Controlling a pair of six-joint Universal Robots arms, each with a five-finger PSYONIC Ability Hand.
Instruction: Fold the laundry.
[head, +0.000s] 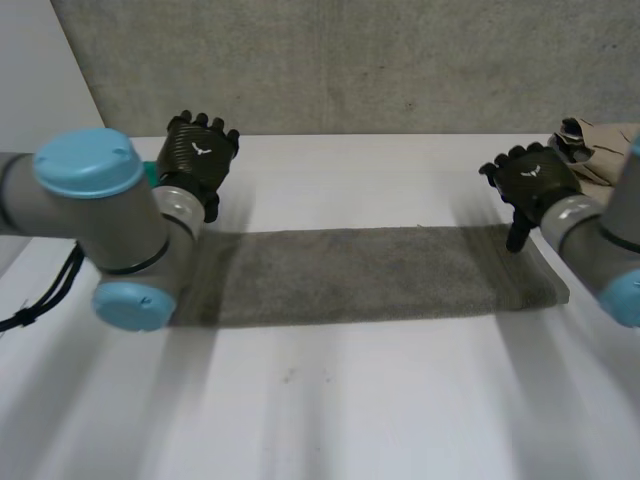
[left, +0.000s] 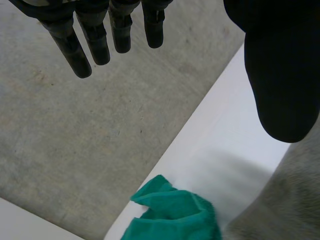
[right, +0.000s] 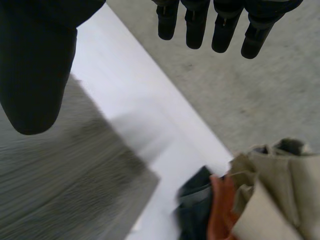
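Note:
A grey towel (head: 370, 275) lies flat on the white table (head: 330, 400) as a long folded strip running from left to right. My left hand (head: 200, 150) hovers just past the towel's far left corner, its fingers (left: 95, 40) straight and apart from the thumb (left: 280, 75), holding nothing. My right hand (head: 530, 180) hangs over the far right corner, its fingers (right: 220, 25) also straight, with nothing between them and the thumb (right: 35, 75). The towel's corner (left: 285, 200) lies below the left thumb, and its right end (right: 60, 185) lies below the right thumb.
A green cloth (left: 172, 212) lies bunched on the table beside the towel's left end, by my left hand (head: 150, 172). A pile of beige, dark and orange clothes (right: 260, 195) sits at the far right corner (head: 600, 145). A concrete wall (head: 350, 60) runs behind the table.

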